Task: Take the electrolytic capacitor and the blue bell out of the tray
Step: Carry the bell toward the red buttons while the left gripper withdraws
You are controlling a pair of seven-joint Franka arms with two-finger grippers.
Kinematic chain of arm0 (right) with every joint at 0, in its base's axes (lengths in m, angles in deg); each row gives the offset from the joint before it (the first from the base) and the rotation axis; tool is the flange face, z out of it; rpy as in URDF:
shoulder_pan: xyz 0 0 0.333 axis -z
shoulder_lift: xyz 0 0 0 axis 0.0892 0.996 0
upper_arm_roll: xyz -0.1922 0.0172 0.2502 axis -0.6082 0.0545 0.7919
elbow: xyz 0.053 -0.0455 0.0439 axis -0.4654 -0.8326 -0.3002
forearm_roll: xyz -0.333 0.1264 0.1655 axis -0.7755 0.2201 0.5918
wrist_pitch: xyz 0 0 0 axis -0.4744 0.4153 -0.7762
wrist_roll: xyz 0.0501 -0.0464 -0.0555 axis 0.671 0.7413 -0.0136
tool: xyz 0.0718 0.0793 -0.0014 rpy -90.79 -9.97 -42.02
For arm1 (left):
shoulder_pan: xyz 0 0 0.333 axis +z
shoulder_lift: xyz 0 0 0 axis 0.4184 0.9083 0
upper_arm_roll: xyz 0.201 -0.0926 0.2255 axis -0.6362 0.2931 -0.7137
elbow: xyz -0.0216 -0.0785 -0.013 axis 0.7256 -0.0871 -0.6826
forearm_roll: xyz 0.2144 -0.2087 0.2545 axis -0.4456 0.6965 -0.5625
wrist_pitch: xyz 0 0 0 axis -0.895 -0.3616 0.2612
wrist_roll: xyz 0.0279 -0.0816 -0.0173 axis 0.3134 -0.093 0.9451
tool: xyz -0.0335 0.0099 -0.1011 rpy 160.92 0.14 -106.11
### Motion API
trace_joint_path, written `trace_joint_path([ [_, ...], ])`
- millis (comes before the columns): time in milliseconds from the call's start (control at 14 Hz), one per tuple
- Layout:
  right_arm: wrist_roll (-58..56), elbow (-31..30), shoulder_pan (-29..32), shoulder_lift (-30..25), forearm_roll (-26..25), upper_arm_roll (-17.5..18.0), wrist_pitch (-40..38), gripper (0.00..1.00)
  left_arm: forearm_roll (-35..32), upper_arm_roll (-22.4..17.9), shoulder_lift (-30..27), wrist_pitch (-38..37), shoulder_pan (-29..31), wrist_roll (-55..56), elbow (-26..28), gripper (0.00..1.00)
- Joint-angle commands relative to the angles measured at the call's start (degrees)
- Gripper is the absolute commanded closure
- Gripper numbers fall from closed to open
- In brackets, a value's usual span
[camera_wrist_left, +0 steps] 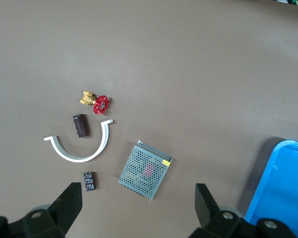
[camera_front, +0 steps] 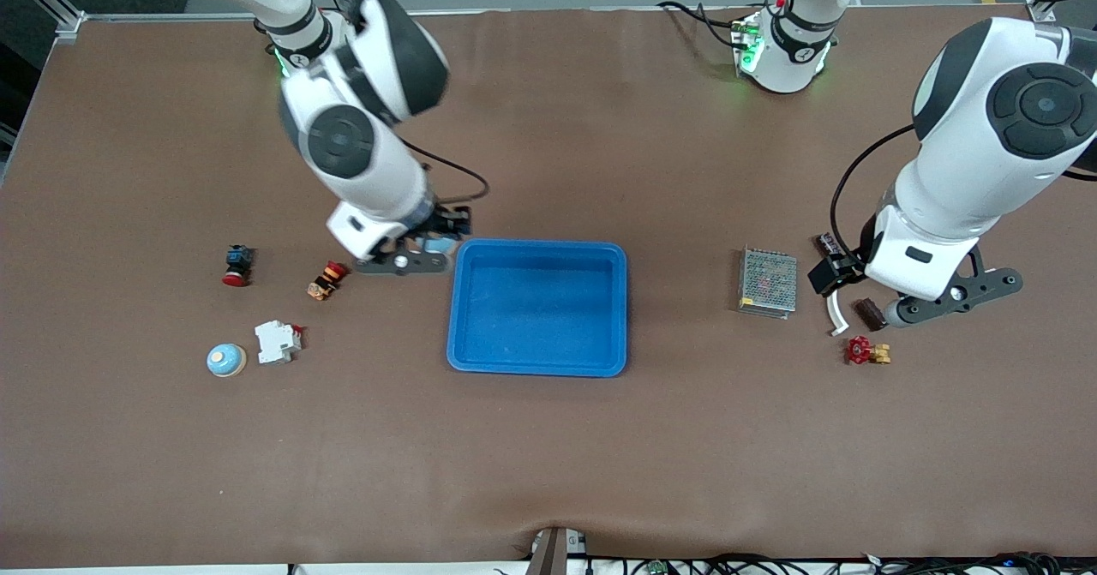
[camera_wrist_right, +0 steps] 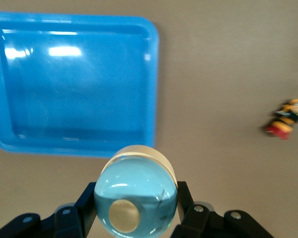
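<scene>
A light blue bell [camera_wrist_right: 135,198] with a cream button sits between the fingers of my right gripper [camera_wrist_right: 135,208], which is shut on it. That gripper [camera_front: 433,241] hangs beside the blue tray [camera_front: 538,366] at the right arm's end of it. A second blue bell [camera_front: 225,359] rests on the table. Two dark capacitors lie under my left arm: one capacitor [camera_wrist_left: 80,125] inside a white curved piece, another [camera_wrist_left: 89,181] beside the mesh box. My left gripper [camera_wrist_left: 137,198] is open and empty, up over the table by them [camera_front: 842,265].
A metal mesh box [camera_front: 768,281], a white curved piece [camera_front: 836,314] and a red valve [camera_front: 867,351] lie toward the left arm's end. A red push button [camera_front: 237,265], a red-yellow switch [camera_front: 327,279] and a white breaker [camera_front: 277,341] lie toward the right arm's end.
</scene>
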Motion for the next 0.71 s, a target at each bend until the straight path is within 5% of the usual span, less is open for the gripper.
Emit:
trace_joint_path([
  [0, -9.87, -14.00, 6.27, -11.88, -0.64, 0.66, 1.43, 0.69, 0.76, 0.48, -2.45, -2.05, 0.85, -1.82, -0.01, 0.00],
  [427, -27.71, -24.22, 17.27, -18.67, -1.34, 0.57, 2.48, 0.69, 1.11, -0.57, -5.26, -2.84, -0.37, -2.79, -0.01, 0.00],
  [641, -36.85, -27.29, 22.54, -18.50, -1.52, 0.57, 5.63, 0.69, 4.95, -10.99, -8.77, -4.42, -8.17, -6.99, 0.07, 0.00],
])
